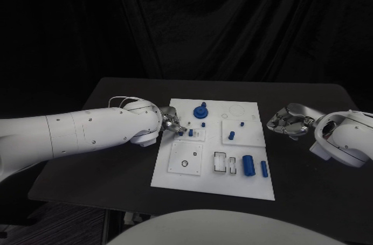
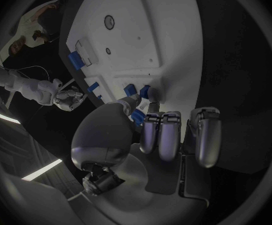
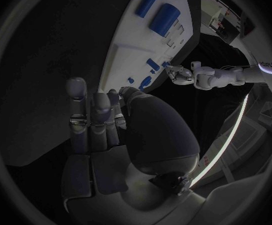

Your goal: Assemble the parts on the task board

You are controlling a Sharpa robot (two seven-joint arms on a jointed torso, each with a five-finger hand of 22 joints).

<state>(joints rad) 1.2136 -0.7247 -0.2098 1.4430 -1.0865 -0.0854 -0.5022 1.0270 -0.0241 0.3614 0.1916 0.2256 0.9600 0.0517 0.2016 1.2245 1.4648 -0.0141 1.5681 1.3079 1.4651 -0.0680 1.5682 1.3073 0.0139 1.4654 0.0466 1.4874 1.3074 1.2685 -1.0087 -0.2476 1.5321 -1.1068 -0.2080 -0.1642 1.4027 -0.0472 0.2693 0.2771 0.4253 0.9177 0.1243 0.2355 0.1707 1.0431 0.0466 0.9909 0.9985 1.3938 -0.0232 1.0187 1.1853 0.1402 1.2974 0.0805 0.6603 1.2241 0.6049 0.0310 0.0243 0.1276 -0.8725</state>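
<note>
The left hand (image 1: 172, 125) is reaching over the left edge of the white board (image 1: 186, 177) in the middle of the frame, its fingertips (image 2: 153, 106) closing round a small blue peg (image 1: 190, 132), probably to seat it. The right hand (image 1: 286, 122) is waiting off the board's right edge, fingers loosely apart, holding nothing. The blue cylinders (image 1: 249, 165) are lying toward the lower right, apparently awaiting their turn

Left arm reaches in, its hand (image 1: 172, 125) low, fingertips (image 2: 153, 106) pinching a small blue part (image 2: 145, 91). Right hand (image 1: 284, 122) hangs opposite, well apart from the left hand, fingers (image 3: 89, 120) loosely curled and pointing down, nothing in its palm.
</note>
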